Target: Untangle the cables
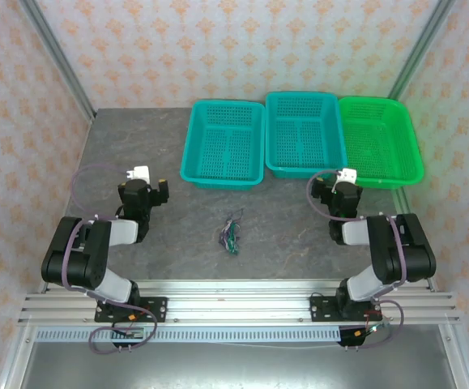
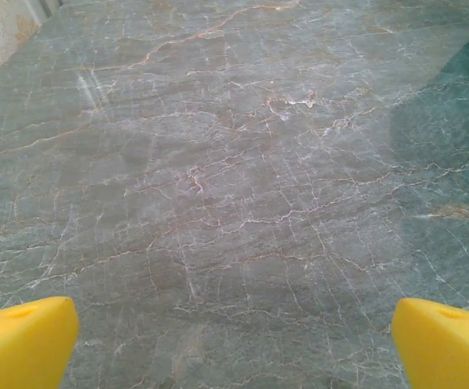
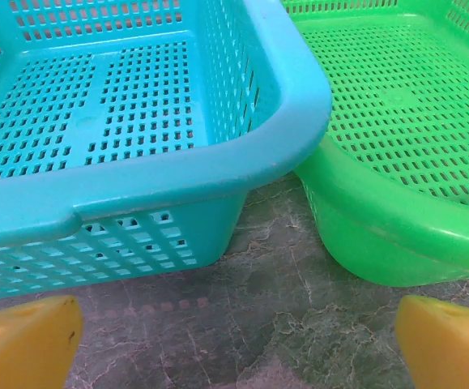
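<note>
1. Cables (image 1: 232,233) lie in one small knotted clump on the grey table (image 1: 177,235), about midway between my two arms and nearer to me than the baskets.
2. The clump is longer than it is wide. Its long axis runs roughly from near to far, with the far end leaning a little to the right. A thin strand sticks out at that far end.
3. I can make out dark and green strands. They are too small for me to tell which crosses which.
4. The left gripper (image 1: 149,182) sits to the left of the clump and well apart from it. On the left wrist camera its jaws stand wide, with the yellow fingertips (image 2: 23,340) at the bottom corners and bare stone-patterned table (image 2: 218,203) between them.
5. The right gripper (image 1: 339,185) sits to the right of the clump and farther back, also well apart from it. Its jaws are wide too and hold nothing.
6. Three baskets stand side by side along the far edge: a teal basket (image 1: 222,180) on the left, a middle teal basket (image 1: 303,172), and a green basket (image 1: 380,182) on the right.
7. The right wrist camera looks at the spot where the middle teal basket (image 3: 177,174) and the green basket (image 3: 396,235) meet, close in front of the fingers (image 3: 445,340).
8. Open tabletop lies between each gripper and the clump.
</note>
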### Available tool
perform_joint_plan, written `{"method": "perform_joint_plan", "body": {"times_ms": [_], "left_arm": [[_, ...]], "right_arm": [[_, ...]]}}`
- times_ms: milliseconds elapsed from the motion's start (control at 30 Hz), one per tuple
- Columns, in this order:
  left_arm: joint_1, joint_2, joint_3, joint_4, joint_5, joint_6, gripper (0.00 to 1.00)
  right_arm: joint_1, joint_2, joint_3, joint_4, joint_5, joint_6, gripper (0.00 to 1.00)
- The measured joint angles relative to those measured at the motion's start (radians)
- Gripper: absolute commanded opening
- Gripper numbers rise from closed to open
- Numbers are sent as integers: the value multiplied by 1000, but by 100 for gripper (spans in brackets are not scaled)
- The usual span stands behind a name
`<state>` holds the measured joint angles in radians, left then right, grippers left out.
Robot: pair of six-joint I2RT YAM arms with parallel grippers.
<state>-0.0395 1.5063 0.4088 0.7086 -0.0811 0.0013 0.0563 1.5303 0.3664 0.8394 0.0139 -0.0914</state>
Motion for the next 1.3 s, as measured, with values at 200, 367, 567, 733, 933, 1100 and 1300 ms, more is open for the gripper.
{"method": "perform_joint_plan", "body": {"times_ms": [200,367,567,733,933,1100,1300], "left_arm": [[0,0,0,0,0,0,100],[0,0,0,0,0,0,100],[0,0,0,0,0,0,100],[0,0,0,0,0,0,100],[-1,-21,10,-29,-17,-2,100],[-15,-193,9,-122,-103,-37,100],[-40,-506,86,-430,-151,-168,100]], "right_arm": [[0,0,0,-1,5,0,99],[0,0,0,-1,5,1,99],[0,0,4,-7,32,8,99],[0,0,7,-9,46,12,99],[0,-137,26,-179,109,58,99],[0,-445,172,-520,161,243,99],[10,-611,333,-810,-73,428,100]]}}
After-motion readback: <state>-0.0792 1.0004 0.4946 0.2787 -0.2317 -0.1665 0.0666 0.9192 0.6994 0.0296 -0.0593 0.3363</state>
